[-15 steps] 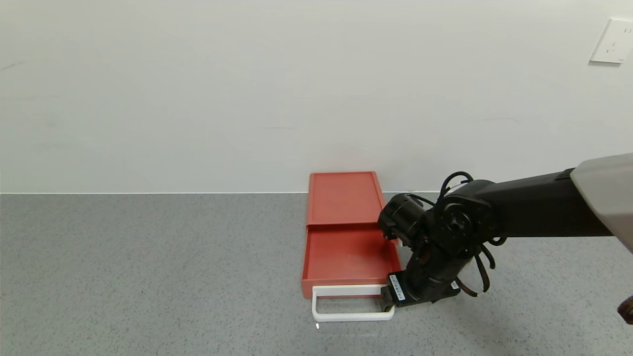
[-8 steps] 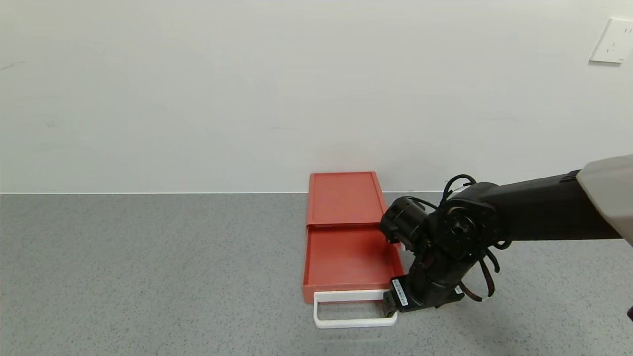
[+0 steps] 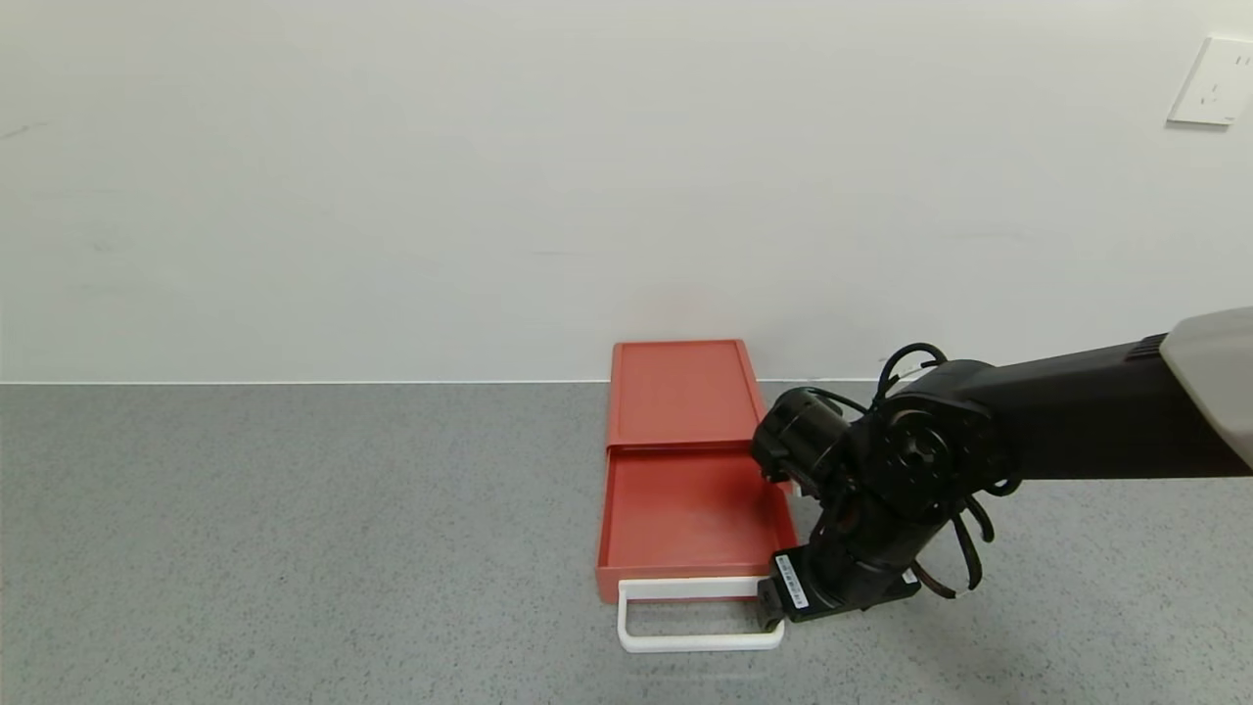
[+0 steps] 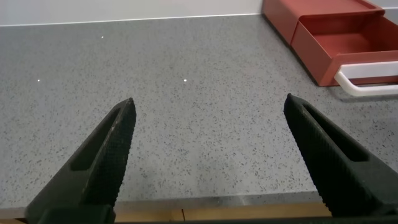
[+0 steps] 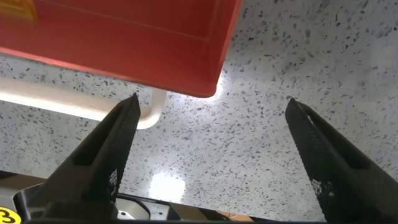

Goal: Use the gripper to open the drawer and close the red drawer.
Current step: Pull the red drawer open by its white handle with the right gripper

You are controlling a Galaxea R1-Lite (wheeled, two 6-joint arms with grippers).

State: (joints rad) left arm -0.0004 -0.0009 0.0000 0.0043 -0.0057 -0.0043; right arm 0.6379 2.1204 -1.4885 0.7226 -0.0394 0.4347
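A grey speckled bench point(image 3: 294, 539) is backed by a white wall point(image 3: 489, 176); the red drawer point(image 3: 685, 509) is pulled out, with the right gripper point(image 5: 211, 162) spread apart beside its white handle point(image 3: 697, 641).

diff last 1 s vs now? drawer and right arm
The tray of the red drawer slid out slightly further toward the robot, its white handle ending a little nearer, then settled. The right pincer tracked it at the handle's right corner, fingers open, not clamped. The red box top stayed put; the left pincer hangs open over the grey counter.
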